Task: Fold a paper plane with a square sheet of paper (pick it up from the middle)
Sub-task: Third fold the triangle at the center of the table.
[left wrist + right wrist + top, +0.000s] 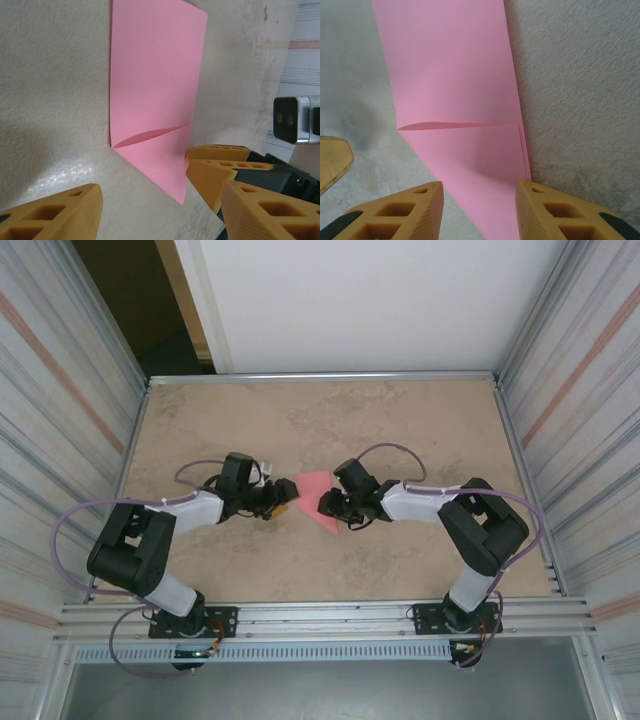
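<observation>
Your right gripper (pixel 479 189) is the nearer one. Its jaws stand partly open, clamping nothing, and the near end of the folded pink sheet (pixel 455 75) lies flat on the table (pixel 580 75) between them at the frame's bottom. The sheet's long axis runs straight up the frame. Your left gripper (pixel 160 196), open and empty, faces the sheet's lower corner side-on.
</observation>
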{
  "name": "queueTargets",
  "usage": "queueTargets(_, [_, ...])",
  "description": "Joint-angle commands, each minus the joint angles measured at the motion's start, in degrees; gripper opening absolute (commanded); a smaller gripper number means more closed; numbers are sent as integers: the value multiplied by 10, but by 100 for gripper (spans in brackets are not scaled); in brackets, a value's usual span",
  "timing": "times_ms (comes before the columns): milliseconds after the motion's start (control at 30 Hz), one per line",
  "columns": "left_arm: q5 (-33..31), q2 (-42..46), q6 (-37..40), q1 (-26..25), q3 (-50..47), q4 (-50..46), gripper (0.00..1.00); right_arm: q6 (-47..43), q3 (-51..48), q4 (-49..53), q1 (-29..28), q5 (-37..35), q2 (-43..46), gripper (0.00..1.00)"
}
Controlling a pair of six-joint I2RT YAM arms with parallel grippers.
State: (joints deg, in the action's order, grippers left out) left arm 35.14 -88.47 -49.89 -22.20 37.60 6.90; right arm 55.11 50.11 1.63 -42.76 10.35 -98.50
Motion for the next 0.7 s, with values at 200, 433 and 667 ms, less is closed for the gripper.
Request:
queueTargets(200, [3,-30,-13,-17,6,8,55,3,14,6,5,12,-20,38])
queueTargets(433, [10,-59,-13,-27,14,20,47,3,12,5,4,14,-23,38])
queueTargets(667, [14,-74,-15,-30,20,30,41,2,12,6,4,15,-23,37])
